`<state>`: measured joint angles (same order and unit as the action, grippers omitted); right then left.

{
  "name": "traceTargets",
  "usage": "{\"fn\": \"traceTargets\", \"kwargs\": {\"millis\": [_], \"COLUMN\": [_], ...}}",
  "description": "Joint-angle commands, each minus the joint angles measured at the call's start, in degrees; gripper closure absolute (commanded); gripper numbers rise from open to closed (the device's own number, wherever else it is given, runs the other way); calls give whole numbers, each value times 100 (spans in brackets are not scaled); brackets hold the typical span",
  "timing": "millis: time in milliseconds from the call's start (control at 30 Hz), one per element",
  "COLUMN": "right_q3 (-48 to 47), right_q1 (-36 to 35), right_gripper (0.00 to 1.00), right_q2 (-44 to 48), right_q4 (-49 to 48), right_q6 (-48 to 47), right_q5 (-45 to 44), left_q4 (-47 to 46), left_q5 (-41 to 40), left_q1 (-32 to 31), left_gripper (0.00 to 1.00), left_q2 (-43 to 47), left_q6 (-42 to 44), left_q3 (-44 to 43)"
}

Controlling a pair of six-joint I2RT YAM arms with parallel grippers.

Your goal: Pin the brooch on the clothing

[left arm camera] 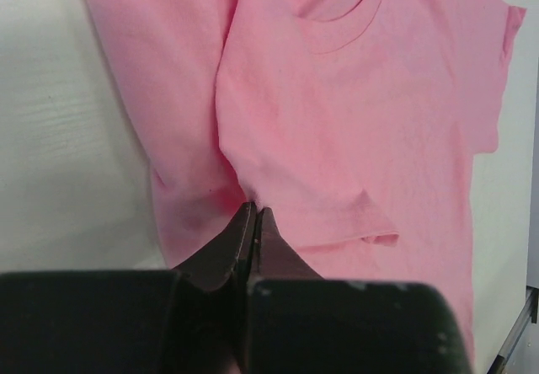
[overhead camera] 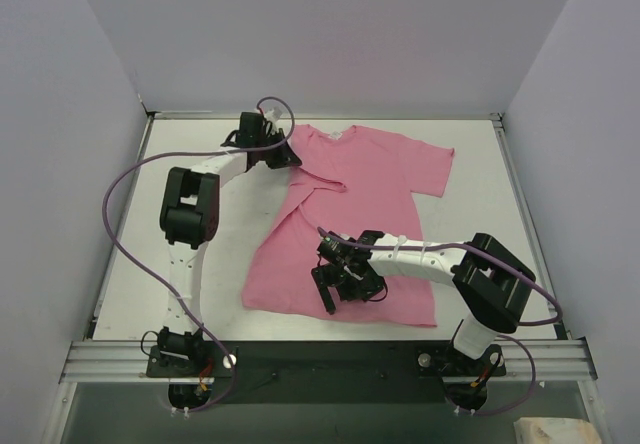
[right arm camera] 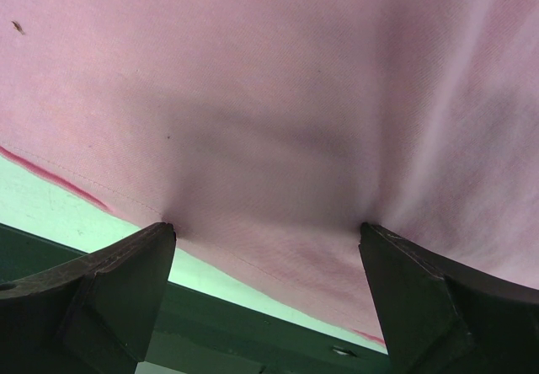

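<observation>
The clothing, a pink T-shirt (overhead camera: 375, 179), lies spread on the white table, its left side folded over in a diagonal crease. My left gripper (overhead camera: 290, 160) is at the shirt's upper left. In the left wrist view its jaws (left arm camera: 255, 211) are shut, with the tips pinching a pucker of the shirt (left arm camera: 354, 121) at the fold. My right gripper (overhead camera: 341, 290) is over the shirt's lower part. In the right wrist view it (right arm camera: 267, 227) is open, with both fingertips pressed onto the fabric (right arm camera: 269, 96) just above the bottom hem. The brooch is out of view.
The white table (overhead camera: 130, 264) is walled at the left, back and right. A dark metal rail (overhead camera: 330, 356) runs along the near edge and shows beyond the hem in the right wrist view (right arm camera: 253, 323). Purple cables (overhead camera: 120, 179) loop over the left arm.
</observation>
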<state>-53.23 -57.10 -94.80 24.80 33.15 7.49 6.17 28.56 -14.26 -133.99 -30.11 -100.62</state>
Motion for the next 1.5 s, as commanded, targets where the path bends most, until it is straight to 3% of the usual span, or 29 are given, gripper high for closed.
{"fn": "traceTargets", "kwargs": {"millis": [0,400,667,1133,1467], "right_q3": [419,401,393,366,322], "right_q1": [-29,-38,-29,-29,-29], "right_gripper": [3,3,3,3,3], "right_q2": [-372,-398,-407,-469,-574], "right_q4": [-19,-10,-19,-19,-1], "right_q6": [87,69,78,25,-1], "right_q5": [-45,-28,-28,7,34], "left_q4": [216,1772,2774,3241,3627], "left_q5": [45,-403,-245,-1088,-1844], "left_q1": [55,494,1109,1935,2103], "left_gripper": [100,100,100,100,100], "left_q2": [110,-56,-751,-637,-461], "left_q6": [242,1147,1490,1508,1201], "left_q3": [-581,-2347,-3877,-3693,-3763]}}
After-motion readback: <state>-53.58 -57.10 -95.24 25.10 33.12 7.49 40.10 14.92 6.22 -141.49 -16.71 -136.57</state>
